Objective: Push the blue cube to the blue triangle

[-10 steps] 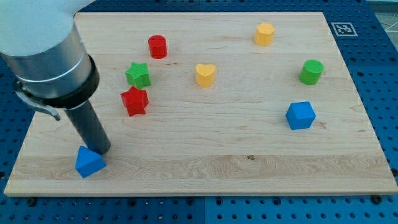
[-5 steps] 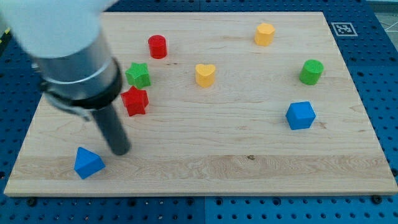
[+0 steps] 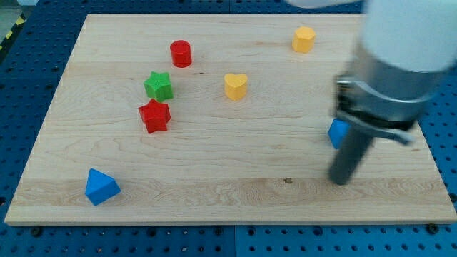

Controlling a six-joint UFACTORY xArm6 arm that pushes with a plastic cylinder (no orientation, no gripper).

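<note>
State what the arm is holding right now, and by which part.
Nothing is held: I have no end effector for grasping, only a rod. My tip rests on the board just below the blue cube, which my rod mostly hides; contact cannot be told.

1. Light wooden board [image 3: 214, 193] with visible grain, lying on a blue pegboard surface [image 3: 28, 78] full of holes.
2. Red cylinder [image 3: 181, 53] sits near the view's top, left of centre.
3. Green star [image 3: 158, 86] is just below it, and a red star [image 3: 154, 116] is right under that, close but not quite touching.
4. Yellow heart [image 3: 235, 86] is around mid-board.
5. Yellow hexagon-ish block [image 3: 303, 39] is up top toward the view's right.
</note>
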